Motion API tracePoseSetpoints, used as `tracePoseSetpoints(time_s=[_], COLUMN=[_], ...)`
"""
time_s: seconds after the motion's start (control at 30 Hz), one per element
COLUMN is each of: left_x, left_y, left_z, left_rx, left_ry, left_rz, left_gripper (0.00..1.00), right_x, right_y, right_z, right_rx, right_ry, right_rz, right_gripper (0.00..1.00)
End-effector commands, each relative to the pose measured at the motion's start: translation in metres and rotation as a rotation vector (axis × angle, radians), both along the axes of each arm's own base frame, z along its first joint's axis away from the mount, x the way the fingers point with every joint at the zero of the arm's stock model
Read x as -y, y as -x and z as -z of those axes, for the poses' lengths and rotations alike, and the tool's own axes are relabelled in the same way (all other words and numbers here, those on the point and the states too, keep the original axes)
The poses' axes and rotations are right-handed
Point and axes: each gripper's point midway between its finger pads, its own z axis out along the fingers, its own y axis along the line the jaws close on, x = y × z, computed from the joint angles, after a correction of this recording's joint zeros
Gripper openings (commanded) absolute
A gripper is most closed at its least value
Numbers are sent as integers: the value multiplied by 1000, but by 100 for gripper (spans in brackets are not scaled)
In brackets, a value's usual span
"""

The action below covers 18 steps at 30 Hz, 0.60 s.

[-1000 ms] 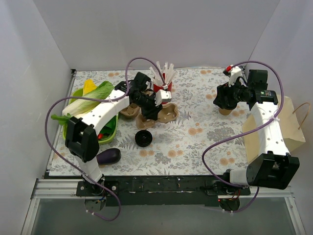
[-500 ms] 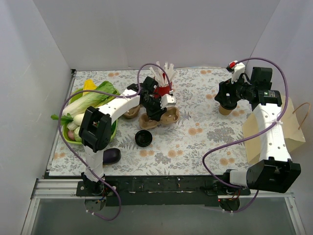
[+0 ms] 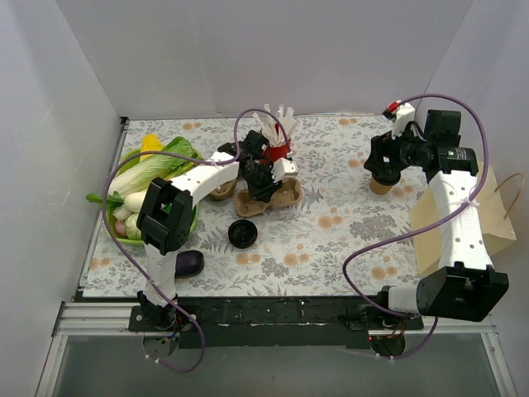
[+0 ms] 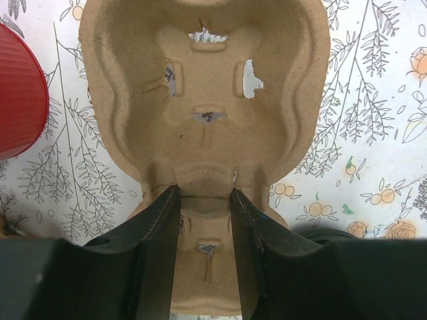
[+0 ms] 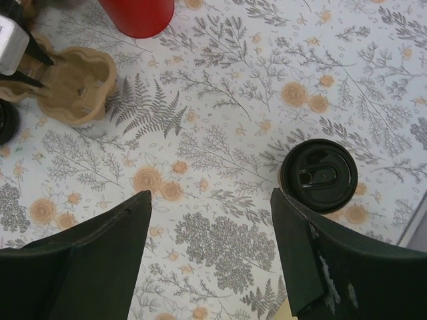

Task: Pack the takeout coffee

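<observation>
The takeout coffee is a tan kraft cup with a black lid, standing at the back right of the flowered mat. It also shows in the right wrist view. My right gripper hovers over it, wide open and empty; the cup lies just outside its right finger. My left gripper is down on the beige pulp cup carrier, its fingers clamped on either side of the carrier's middle ridge. The red cup of white straws stands just behind the carrier.
A loose black lid lies in front of the carrier. A green basket of vegetables and an eggplant are at the left. A brown paper bag stands at the right edge. Another tan piece lies left of the carrier.
My left arm has folded inward and its gripper has lowered the carrier. My right gripper has risen slightly, still above the coffee cup.
</observation>
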Motion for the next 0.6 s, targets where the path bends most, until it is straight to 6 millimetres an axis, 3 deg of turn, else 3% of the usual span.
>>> tracePoseSetpoints(time_s=[0.0, 0.03, 0.3, 0.37, 0.57], left_x=[4, 2, 19, 22, 30], left_y=[-10, -7, 3, 5, 12], left_z=[-13, -14, -61, -70, -99], left_rx=[36, 20, -18, -19, -44], left_ry=[11, 3, 123, 145, 233], left_rz=[-39, -46, -84, -89, -112], left_gripper=[25, 36, 66, 67, 68], right_x=[16, 22, 99, 130, 187], right_y=[-1, 3, 53, 71, 121], right_z=[-44, -47, -89, -96, -115], right_rx=[61, 50, 121, 125, 67], right_ry=[92, 119, 408, 497, 682], right_rz=[54, 75, 429, 542, 772], right_gripper=[80, 80, 78, 78, 77])
